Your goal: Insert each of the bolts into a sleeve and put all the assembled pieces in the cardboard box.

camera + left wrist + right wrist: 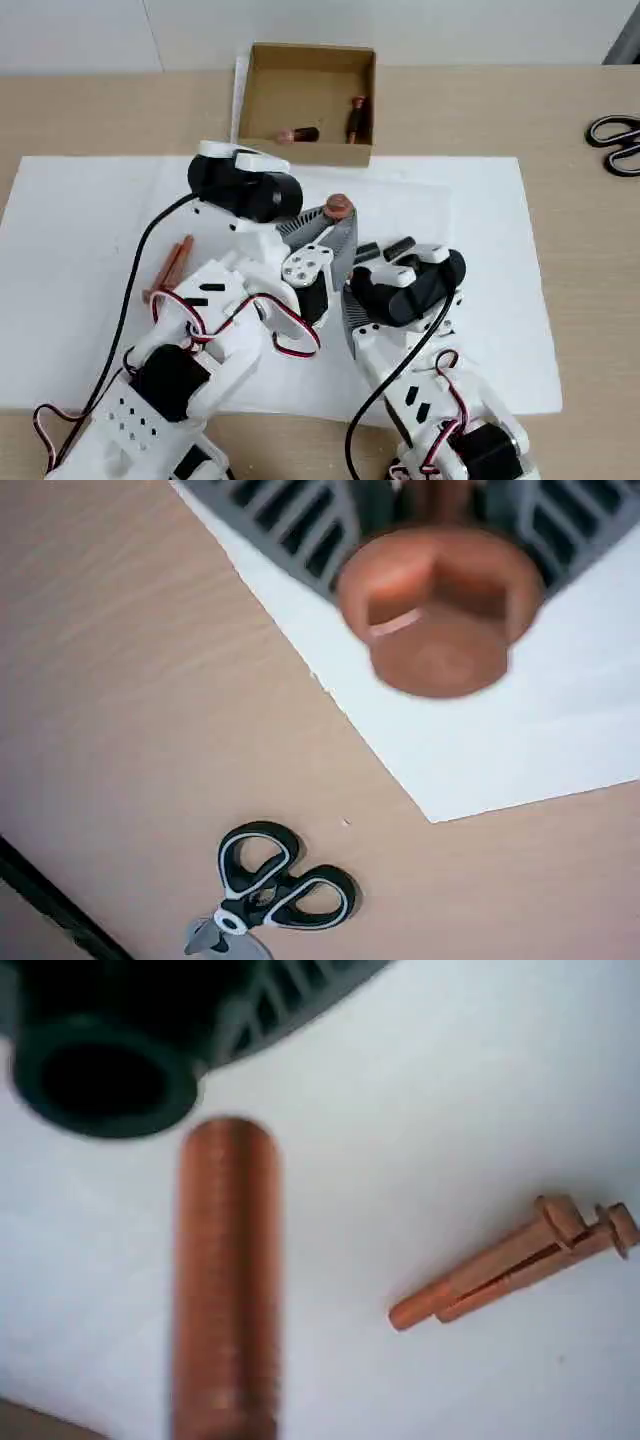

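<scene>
My left gripper [335, 226] is shut on a copper bolt [339, 208] above the white paper; its hex head [440, 610] sits close between the grey jaws. My right gripper [358, 268] is shut on a black sleeve [100, 1075], held just right of the left one. The bolt's threaded shaft [228, 1280] ends right beside the sleeve's open mouth, outside it. Two other black sleeves lie on the paper by the right gripper. Two loose bolts [170, 268] lie side by side at the left of the paper [510, 1265]. The cardboard box [262, 100] holds two assembled pieces [298, 134] [356, 118].
A white paper sheet [80, 220] covers the middle of the wooden table. Black-handled scissors [615, 143] lie at the table's far right [270, 880]. Both arms' bodies and cables crowd the front of the paper.
</scene>
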Motion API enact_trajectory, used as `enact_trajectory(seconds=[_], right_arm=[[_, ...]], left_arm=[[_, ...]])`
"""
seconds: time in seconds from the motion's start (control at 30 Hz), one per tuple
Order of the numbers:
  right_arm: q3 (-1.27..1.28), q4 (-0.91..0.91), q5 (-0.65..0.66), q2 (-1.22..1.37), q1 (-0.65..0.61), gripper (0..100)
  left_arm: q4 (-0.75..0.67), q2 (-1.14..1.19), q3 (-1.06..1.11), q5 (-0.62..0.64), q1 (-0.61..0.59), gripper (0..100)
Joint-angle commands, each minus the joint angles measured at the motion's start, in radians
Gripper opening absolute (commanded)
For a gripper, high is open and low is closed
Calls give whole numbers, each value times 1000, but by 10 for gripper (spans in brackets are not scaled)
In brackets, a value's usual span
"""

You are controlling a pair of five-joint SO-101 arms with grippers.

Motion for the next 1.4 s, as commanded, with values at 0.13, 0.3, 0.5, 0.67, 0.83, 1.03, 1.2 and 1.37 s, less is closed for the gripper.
enact_trajectory(seconds=[0.13,0.3,0.5,0.67,0.83,1.03,1.2,1.37], right_arm=[[-6,-25,-9,-2,-44,4],[-6,-25,-11,-2,-45,4],[-6,-25,-12,-4,-47,4],[-6,-25,-12,-4,-47,4],[-6,-25,-12,-2,-47,4],[-6,-25,-12,-2,-47,4],[-6,-25,-12,-2,-47,4],[-6,-25,-12,-4,-47,4]], left_arm=[[-72,-28,18,9,6,5],[-74,-28,42,9,8,5],[-74,-26,51,9,25,5],[-71,-26,51,9,34,5],[-49,-28,50,11,35,5],[41,-28,50,6,35,5],[83,-25,51,5,35,5],[92,-25,110,-137,89,5]])
